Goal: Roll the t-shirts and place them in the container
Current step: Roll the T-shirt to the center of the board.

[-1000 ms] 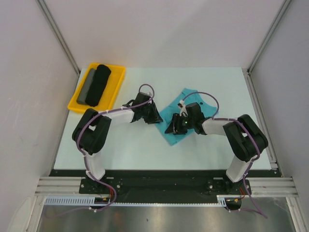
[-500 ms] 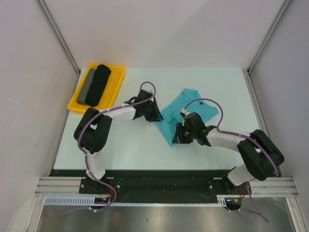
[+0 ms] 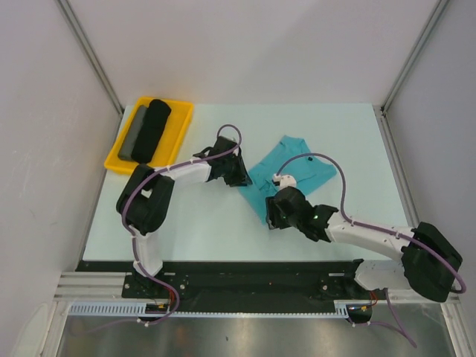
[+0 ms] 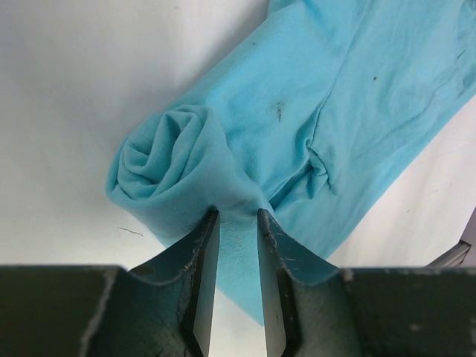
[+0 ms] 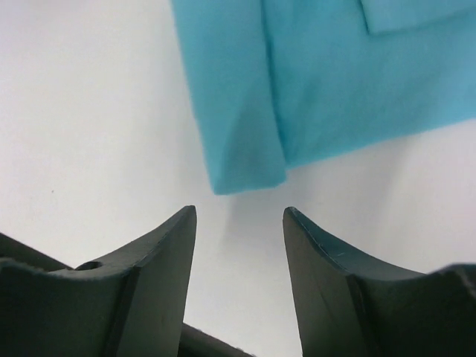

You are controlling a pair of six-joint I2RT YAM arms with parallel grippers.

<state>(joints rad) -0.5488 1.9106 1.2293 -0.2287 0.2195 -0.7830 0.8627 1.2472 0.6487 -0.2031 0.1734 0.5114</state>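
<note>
My left pincer [image 4: 236, 216] stands part open over the shirt [image 4: 357, 89]. In its wrist view the teal cloth lies beneath the two fingers [image 4: 201, 253], which stand close together over it. Just ahead of the tips and a little to their left sits the rolled end [image 4: 160, 160], a loose spiral lying on the table [image 4: 67, 67]. The rest of the cloth spreads flat ahead and to the right of the tips.

My right pincer [image 5: 239, 212] stands with its fingers [image 5: 160, 253] apart and nothing between them. A folded corner of the shirt [image 5: 335, 74] lies just ahead of the tips, not touching them, and the cloth runs on from there ahead and to the right.

From above, the shirt [image 3: 297, 167] spreads away from the two pincers. It lies under the left pincer [image 3: 239, 178] at its near-left edge, and the right pincer [image 3: 274, 217] sits just short of its near corner. Well off to the left of the left pincer is a yellow tray [image 3: 181, 123], which holds a black roll [image 3: 152, 130] and a grey roll [image 3: 134, 135] side by side.
</note>
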